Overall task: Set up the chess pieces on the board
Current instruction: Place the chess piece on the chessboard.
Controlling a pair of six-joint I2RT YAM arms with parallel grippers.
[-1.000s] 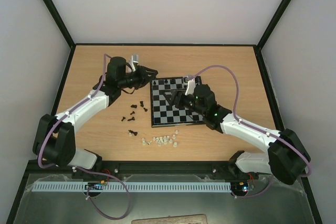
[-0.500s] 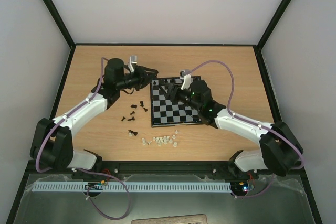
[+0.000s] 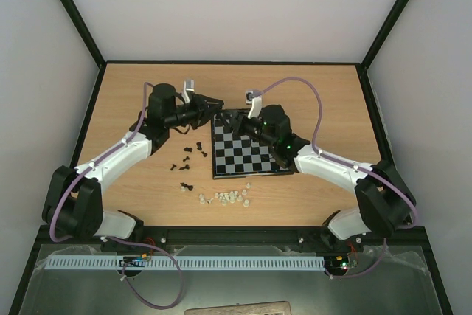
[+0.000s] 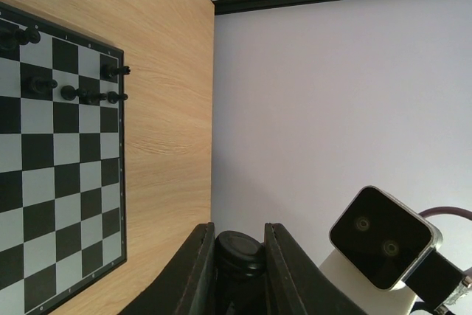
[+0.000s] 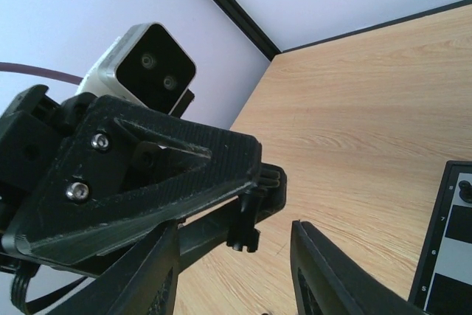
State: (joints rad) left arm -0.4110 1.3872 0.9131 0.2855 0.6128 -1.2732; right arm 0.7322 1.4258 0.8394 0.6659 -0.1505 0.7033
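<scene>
Wooden table (image 3: 332,101) carries the board (image 3: 254,158), which sits in the middle, a bit to the right. Your left jaws are clenched on one black chess piece (image 4: 240,250). It sits tight between the two fingers (image 4: 193,274). These jaws hang just past the far left corner of the board, over the wood.

Your right jaws are released. Their fingers (image 5: 151,278) stand apart with nothing between them. They hang over the far left part of the board, very near your left jaws. The right wrist view looks right at your left jaws, and you can see the small black piece at their tip.

A few black chess pieces (image 4: 81,94) stand on the board near its far edge. More loose black pieces (image 3: 189,156) are scattered on the table just left of the board. You cannot tell from above which of them stand and which lie down. A bunch of whitish pieces (image 3: 225,197) sits on the table near the near left corner of the board.
</scene>
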